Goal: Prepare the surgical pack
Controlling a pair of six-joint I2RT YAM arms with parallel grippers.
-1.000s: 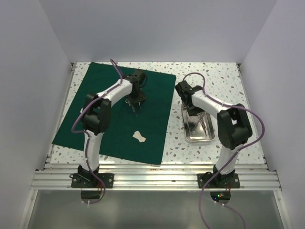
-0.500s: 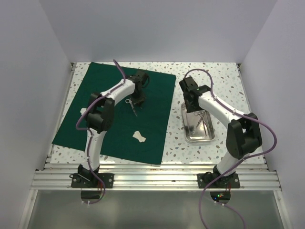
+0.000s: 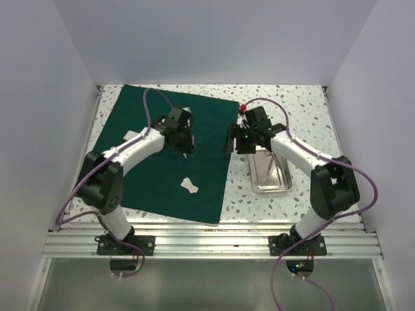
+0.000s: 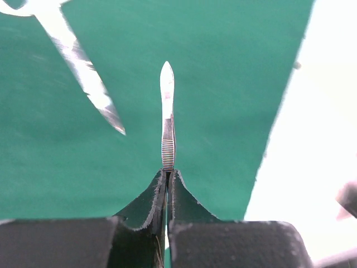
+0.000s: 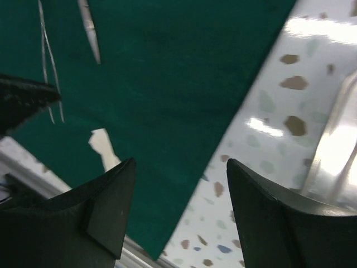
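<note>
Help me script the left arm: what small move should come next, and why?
Probably a short move right, toward the open right gripper for a handover. The left gripper is shut on the slim steel tweezers over the dark green cloth drape; they are already clear of the cloth, and the right gripper could carry them on toward the rectangular steel tray on the right.

No writing, label, brand, number or sign can be read in any of the views.
</note>
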